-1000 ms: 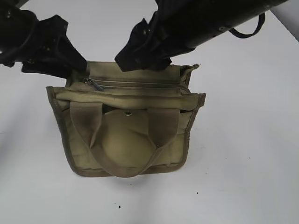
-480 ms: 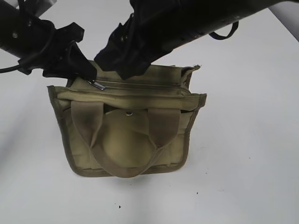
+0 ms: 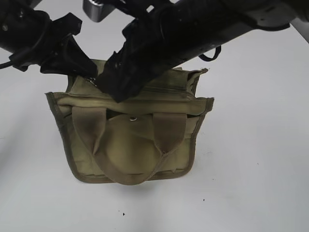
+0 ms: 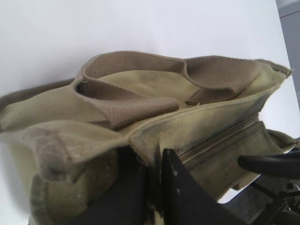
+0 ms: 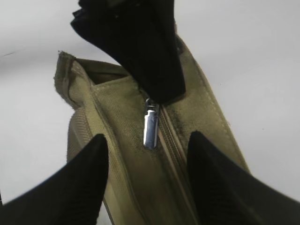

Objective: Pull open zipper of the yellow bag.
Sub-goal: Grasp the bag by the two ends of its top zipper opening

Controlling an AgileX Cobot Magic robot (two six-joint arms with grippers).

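Observation:
The yellow bag (image 3: 130,145) stands on the white table with its two webbing handles toward the camera. The zipper (image 5: 171,136) runs along the bag's top, and its silver pull tab (image 5: 150,129) lies flat on the cloth. My left gripper (image 4: 152,157) is at the bag's top left corner (image 3: 91,75), its fingers pinched on the bag's cloth just past the tab end of the zipper. My right gripper (image 5: 147,140) reaches across over the bag's top (image 3: 116,92). It is open, one finger on each side of the zipper, with the tab between the tips and untouched. The exterior view hides the tab.
The white table (image 3: 251,159) surrounds the bag on all sides. A round metal snap (image 3: 133,117) sits between the handles. A black cable loop (image 3: 210,53) hangs from the right arm above the bag's right end.
The left gripper's fingers have closed down onto the bag's top left corner. The right arm has moved left and lower along the bag's top and now covers the pull tab in the exterior view.

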